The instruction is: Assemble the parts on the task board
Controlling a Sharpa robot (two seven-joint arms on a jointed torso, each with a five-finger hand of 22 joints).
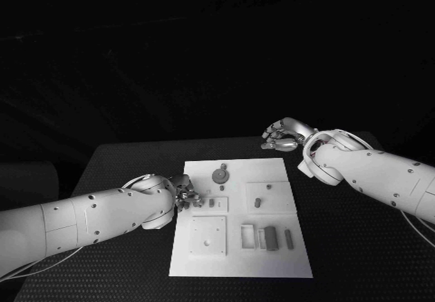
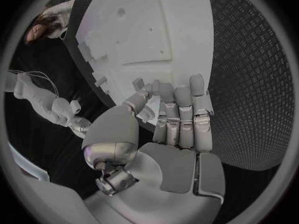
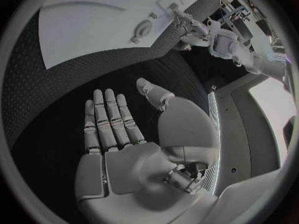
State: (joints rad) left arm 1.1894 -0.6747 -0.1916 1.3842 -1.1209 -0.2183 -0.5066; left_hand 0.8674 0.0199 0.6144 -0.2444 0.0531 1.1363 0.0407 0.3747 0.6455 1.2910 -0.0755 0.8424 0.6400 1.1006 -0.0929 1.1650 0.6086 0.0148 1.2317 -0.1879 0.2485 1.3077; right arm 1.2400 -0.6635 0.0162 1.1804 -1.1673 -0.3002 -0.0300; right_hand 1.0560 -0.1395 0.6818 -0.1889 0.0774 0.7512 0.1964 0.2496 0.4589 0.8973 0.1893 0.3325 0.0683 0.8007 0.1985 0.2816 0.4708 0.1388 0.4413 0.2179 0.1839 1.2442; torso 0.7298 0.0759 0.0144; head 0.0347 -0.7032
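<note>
My left hand [image 1: 181,192] sits at the left edge of the board [image 1: 272,264], fingertips over the small plate [image 1: 214,204] in the middle row. Its wrist view shows the fingers [image 2: 181,114] bent towards the thumb and close together with the thumb alongside; I cannot tell whether a part is pinched at the tips, since the tips hide that spot. My right hand [image 1: 285,135] hovers off the board's far right corner, over the table [image 1: 127,157], fingers apart and holding nothing.

Parts on the board: a round piece [image 1: 220,174] near the far end, a slotted plate [image 1: 269,196] right of centre, a square plate [image 1: 209,236] at near left, and two open frames, a darker block and a thin bar at near right.

Judged step: the left hand is working a part at the small plate. To do it well, I should keep the fingertips square to the plate, press straight down, and avoid dragging the board sideways. The right hand could steady the far edge if the board shifts.
</note>
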